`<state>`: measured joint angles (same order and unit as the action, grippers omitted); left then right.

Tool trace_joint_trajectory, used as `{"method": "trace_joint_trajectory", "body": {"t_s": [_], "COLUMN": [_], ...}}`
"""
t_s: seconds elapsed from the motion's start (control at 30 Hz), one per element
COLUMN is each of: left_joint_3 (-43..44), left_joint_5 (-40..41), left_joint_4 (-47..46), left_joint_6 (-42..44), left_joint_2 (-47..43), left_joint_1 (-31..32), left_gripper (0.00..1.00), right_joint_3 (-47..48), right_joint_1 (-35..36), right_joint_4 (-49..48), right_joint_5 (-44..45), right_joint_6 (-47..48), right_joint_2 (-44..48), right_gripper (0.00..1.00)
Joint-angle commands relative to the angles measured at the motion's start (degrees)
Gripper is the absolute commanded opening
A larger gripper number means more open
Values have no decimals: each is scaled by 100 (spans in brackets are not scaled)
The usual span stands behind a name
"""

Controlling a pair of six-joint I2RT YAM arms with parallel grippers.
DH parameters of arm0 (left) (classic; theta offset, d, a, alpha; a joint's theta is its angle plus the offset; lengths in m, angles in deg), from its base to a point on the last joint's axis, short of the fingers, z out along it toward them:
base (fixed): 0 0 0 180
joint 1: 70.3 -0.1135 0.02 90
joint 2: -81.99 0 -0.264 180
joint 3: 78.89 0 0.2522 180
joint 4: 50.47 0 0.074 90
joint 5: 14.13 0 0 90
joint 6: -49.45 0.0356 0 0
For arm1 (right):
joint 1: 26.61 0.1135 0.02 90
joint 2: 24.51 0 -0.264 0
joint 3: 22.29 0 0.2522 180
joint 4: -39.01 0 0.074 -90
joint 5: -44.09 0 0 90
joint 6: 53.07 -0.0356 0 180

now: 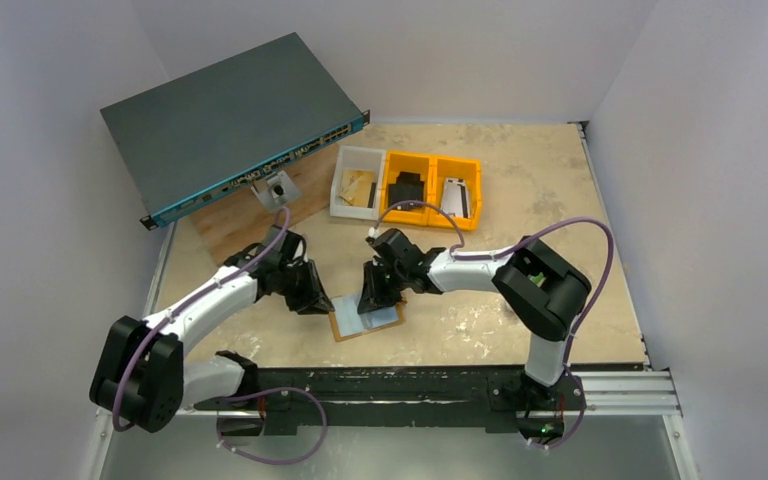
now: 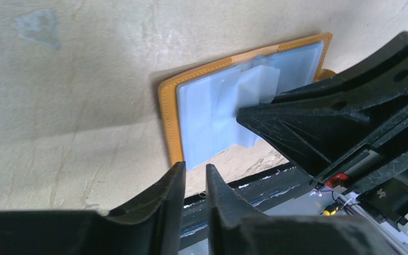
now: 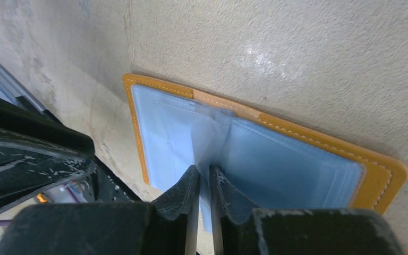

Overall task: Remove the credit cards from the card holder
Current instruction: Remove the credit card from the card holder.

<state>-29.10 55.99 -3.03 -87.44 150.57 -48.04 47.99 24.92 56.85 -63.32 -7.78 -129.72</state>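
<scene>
The card holder (image 1: 365, 318) lies open on the table, tan-orange rim up and pale blue-grey inside (image 2: 207, 122) (image 3: 297, 159). A thin pale translucent leaf (image 3: 208, 143) stands up from its middle fold; I cannot tell whether it is a card or a sleeve. My right gripper (image 1: 370, 300) (image 3: 204, 172) is shut on that leaf from above. In the left wrist view the raised leaf (image 2: 255, 87) shows beside the right fingers (image 2: 297, 127). My left gripper (image 1: 318, 300) (image 2: 195, 169) hovers at the holder's left edge, jaws a narrow gap apart with nothing between them.
At the back stand a white bin (image 1: 357, 182) and two orange bins (image 1: 405, 185) (image 1: 457, 190) with small items inside. A grey network switch (image 1: 230, 120) rests tilted over a wooden board (image 1: 250, 215) at the back left. The mounting rail (image 1: 410, 385) runs along the near edge.
</scene>
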Motion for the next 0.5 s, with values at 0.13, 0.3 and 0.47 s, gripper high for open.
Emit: {"method": "trace_joint_trajectory", "body": {"t_s": [0.13, 0.3, 0.47], "left_joint_3": [28, -132, -219], "left_joint_5": [-167, -90, 38], "left_joint_4": [-702, -1122, -1258], "left_joint_6": [-100, -270, -369], "left_joint_2": [550, 949, 1170], "left_joint_1": [398, 552, 646], "left_gripper": [7, 1, 0], "right_joint_3": [-521, -724, -815], "right_joint_1": [-203, -312, -345], "right_joint_4": [-1035, -1332, -1470], "right_joint_5": [-678, -880, -925], "right_joint_6": [-615, -721, -717], "right_joint_2": [-36, -22, 175], "right_gripper": [9, 9, 18]}}
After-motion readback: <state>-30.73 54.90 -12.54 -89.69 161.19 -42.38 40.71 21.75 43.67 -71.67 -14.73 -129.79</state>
